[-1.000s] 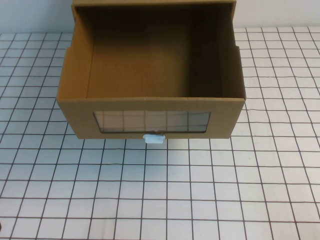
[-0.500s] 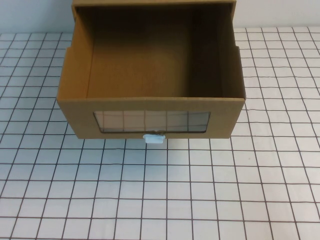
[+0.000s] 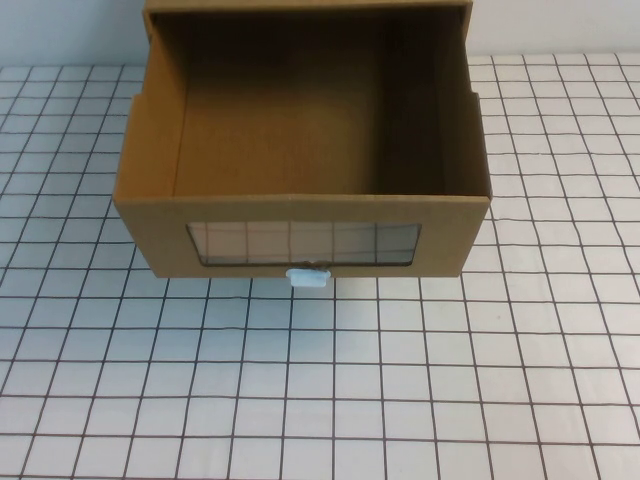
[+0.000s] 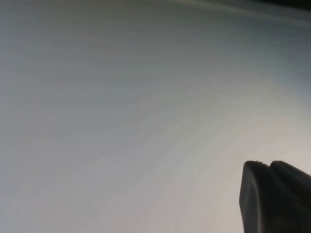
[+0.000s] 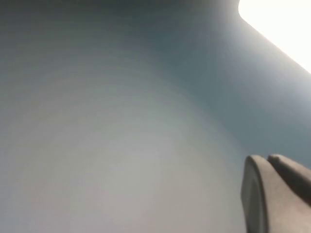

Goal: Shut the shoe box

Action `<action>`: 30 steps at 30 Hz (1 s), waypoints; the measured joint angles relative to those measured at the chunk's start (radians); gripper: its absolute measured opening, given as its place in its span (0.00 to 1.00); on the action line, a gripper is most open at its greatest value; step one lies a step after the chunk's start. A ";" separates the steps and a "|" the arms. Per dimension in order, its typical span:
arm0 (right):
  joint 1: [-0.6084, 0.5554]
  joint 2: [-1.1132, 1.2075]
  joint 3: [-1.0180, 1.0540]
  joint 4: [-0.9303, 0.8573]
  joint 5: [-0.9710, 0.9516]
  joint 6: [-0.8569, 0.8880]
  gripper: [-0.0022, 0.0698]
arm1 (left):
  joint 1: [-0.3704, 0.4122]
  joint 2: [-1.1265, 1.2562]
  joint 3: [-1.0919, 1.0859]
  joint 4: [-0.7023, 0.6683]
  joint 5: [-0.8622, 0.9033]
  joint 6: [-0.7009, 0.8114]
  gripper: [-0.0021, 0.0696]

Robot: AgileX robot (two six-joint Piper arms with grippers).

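White gridded tabletop carries the shoe box, drawer pulled out, awaiting a push. Left tool and right tool face blank ceiling; grip states: cannot tell.

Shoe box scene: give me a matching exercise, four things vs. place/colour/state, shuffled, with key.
Things:
1. shoe box drawer
2. pull tab
3. window
4. left gripper and right gripper

Descriptions:
A. small and white, just below the window
B. out of the high view; only a dark finger part shows in each wrist view, aimed at a blank surface
C. clear, wide, set in the front panel, with the table grid showing through
D. brown cardboard, pulled out, empty inside

Pairs: 1-D, 2-A, 3-C, 4-B
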 joint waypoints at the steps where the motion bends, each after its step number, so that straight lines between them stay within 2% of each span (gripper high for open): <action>1: 0.000 0.000 0.000 0.000 -0.019 0.000 0.01 | 0.000 0.000 0.000 -0.011 -0.024 -0.003 0.02; 5: 0.000 0.000 -0.002 0.000 -0.101 0.013 0.01 | 0.000 0.000 -0.012 -0.034 -0.143 -0.036 0.02; 9: 0.000 0.000 -0.092 -0.006 -0.116 0.091 0.01 | 0.000 0.000 -0.130 -0.036 -0.146 -0.049 0.02; 12: 0.000 -0.001 -0.217 -0.012 -0.092 0.171 0.01 | 0.000 0.000 -0.269 -0.036 -0.069 -0.049 0.02; 17: 0.000 -0.003 -0.475 -0.017 0.121 0.369 0.01 | 0.000 -0.001 -0.538 -0.036 0.135 -0.025 0.02; 21: 0.000 0.002 -0.612 -0.014 0.128 0.389 0.01 | 0.000 0.002 -0.741 -0.036 0.253 0.088 0.02; 25: 0.000 0.060 -0.705 0.027 0.162 0.395 0.01 | 0.000 0.051 -0.911 -0.036 0.314 0.119 0.02; 30: 0.000 0.164 -0.881 0.044 0.472 0.419 0.01 | 0.000 0.132 -1.044 -0.036 0.414 0.134 0.02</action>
